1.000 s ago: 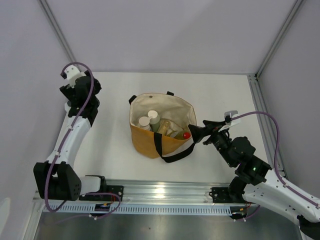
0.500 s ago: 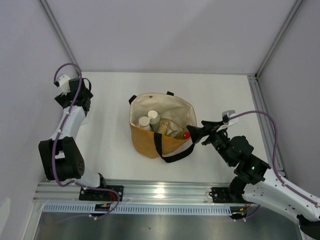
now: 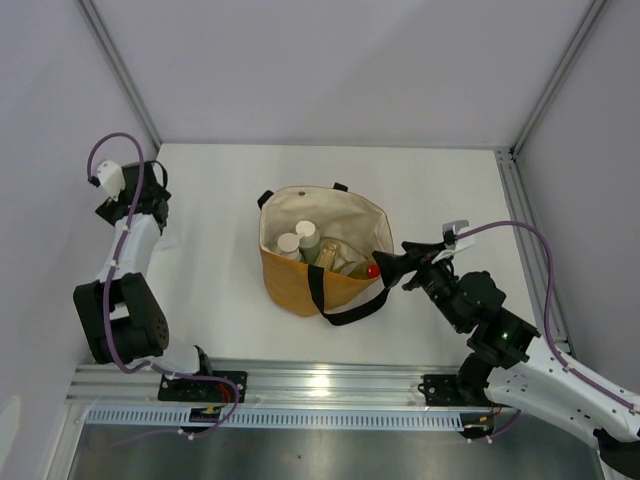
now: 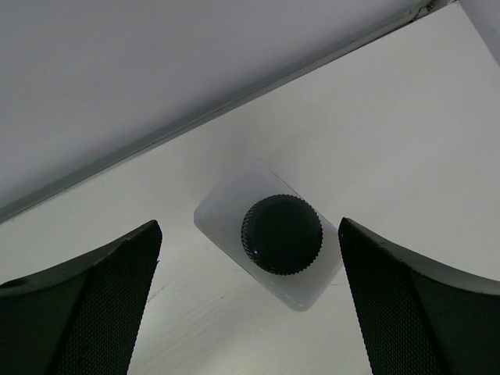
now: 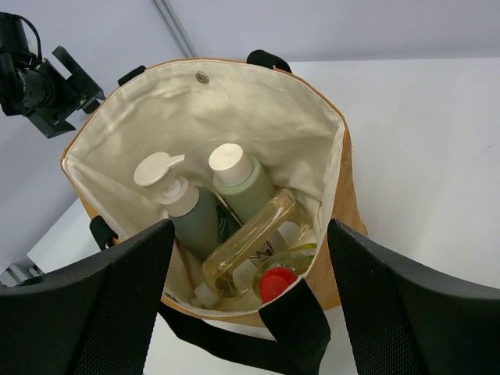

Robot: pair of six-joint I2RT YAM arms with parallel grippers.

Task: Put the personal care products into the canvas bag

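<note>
1. Over on the far left of the counter [image 3: 220,200], the left gripper [image 4: 246,233] hangs directly above the clear square bottle [image 4: 269,241].
2. That bottle stands upright on the counter near the foot of the wall, with its black cap facing the wrist camera. It is well apart from the canvas bag [image 3: 290,285], and from overhead the arm hides it.
3. The left jaws are spread wide, with one finger [image 4: 86,305] on each side of the bottle. There is clear counter between the left finger and the bottle, so that one doesn't touch it.
4. The canvas bag sits mid-counter with its mouth gaping and cream lining showing. A black strap [image 3: 345,310] loops off its near side.
5. The right gripper [image 5: 250,228] is at the bag's right rim, looking down into it. Its jaws are spread and nothing is pinched between them.
6. Inside the bag, a grey-green pump bottle [image 5: 191,219] and a grey-green bottle with a beige cap [image 5: 238,183] stand side by side.
7. In front of those two, the amber bottle [image 5: 254,238] lies on a slant.
8. The yellow bottle [image 5: 295,260], with its red cap, is tucked against the near rim.
</note>
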